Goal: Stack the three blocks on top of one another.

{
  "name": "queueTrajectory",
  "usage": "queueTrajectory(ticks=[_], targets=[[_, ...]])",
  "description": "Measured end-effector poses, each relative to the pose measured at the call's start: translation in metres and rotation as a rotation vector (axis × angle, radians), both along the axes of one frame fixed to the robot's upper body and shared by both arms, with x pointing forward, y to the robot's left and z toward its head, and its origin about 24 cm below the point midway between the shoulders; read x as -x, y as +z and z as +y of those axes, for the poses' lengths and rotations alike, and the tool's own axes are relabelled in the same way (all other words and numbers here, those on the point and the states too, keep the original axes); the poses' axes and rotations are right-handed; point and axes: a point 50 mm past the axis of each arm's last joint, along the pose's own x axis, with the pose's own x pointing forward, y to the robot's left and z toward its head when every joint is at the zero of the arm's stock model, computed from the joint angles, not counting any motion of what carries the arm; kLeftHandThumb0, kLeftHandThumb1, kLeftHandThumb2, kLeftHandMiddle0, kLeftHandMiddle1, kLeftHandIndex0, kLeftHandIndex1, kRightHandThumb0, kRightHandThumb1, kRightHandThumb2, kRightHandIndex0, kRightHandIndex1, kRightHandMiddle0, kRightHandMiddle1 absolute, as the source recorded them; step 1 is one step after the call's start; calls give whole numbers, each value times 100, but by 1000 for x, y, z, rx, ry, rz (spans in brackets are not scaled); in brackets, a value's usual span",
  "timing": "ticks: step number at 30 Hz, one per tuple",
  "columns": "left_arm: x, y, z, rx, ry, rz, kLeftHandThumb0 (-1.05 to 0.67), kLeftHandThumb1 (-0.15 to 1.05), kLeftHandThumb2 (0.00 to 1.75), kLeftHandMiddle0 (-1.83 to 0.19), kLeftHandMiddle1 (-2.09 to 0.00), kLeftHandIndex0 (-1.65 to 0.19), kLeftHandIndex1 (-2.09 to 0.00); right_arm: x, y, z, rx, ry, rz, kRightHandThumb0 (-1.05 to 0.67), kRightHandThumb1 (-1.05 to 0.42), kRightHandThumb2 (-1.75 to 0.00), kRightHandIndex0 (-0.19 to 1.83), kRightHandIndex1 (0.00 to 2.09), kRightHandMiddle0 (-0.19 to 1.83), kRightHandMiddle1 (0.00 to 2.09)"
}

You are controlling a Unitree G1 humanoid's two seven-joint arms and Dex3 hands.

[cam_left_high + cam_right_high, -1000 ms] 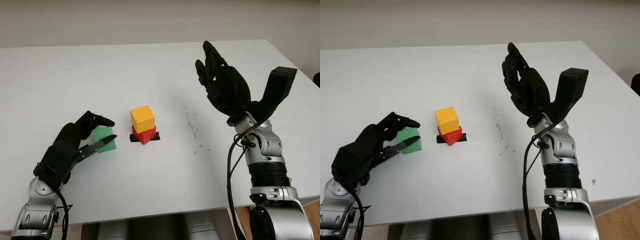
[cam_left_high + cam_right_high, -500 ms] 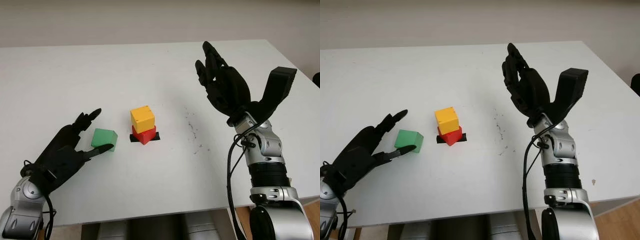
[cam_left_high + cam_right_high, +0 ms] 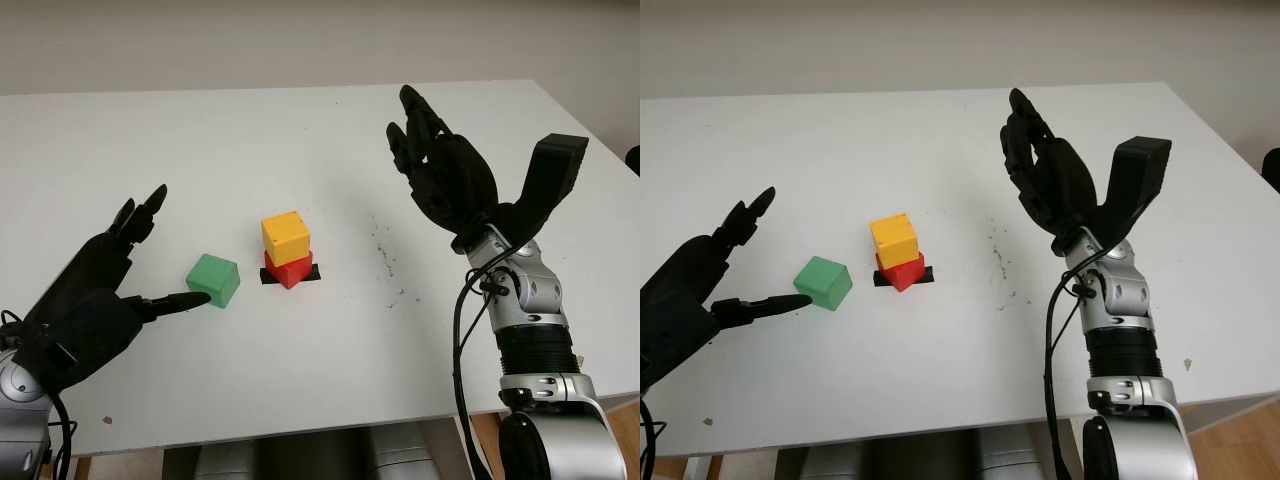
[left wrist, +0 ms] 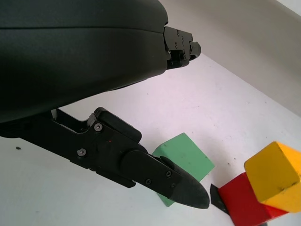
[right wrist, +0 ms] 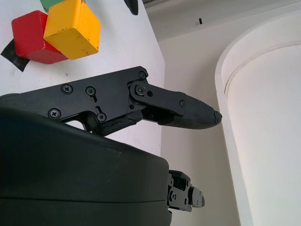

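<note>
Landmark: black tape patch on the white table, near the middle.

Red block sits on the tape. Yellow block sits on top of the red one, turned a little off square from it. Two-high stack, upright.

Green block lies on the table to the left of the tape, near it but apart from the stack, not touching either block.

Left hand is further left of the tape, beyond the green block, open wide and holding nothing. One fingertip points at the green block's near side, just beside it; cannot tell if it touches.

Right hand is raised above the table, well to the right of the tape, open, holding nothing, palm toward the stack.
</note>
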Motion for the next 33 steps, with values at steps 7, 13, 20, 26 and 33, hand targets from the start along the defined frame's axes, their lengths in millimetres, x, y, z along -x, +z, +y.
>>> queueTrajectory(ticks=[7,13,20,26,33], targets=[[-3,-2,-4,-66,-34,31,-56,83,6,18,-5,-19,-8,1,4,0,2,-3,-11,-56,-105,-63,-14,6,-5,7],[-9,-4,-4,-169,-57,33,-54,83,5,14,-6,-26,-9,1,3,0,2,1,-9,-57,-105,-62,-16,5,-6,6],[-19,-7,-8,-215,-77,30,-57,85,6,12,-6,-33,-9,2,2,0,0,5,0,-57,-105,-61,-16,5,-6,6],[-29,-12,-10,-253,-94,29,-56,87,6,11,-6,-37,-9,3,2,-1,-6,-6,1,-57,-105,-61,-16,5,-5,6],[-36,-17,-11,-252,-115,37,-57,89,6,9,-6,-41,-9,5,0,-3,-14,-20,11,-56,-105,-61,-15,5,-3,6]])
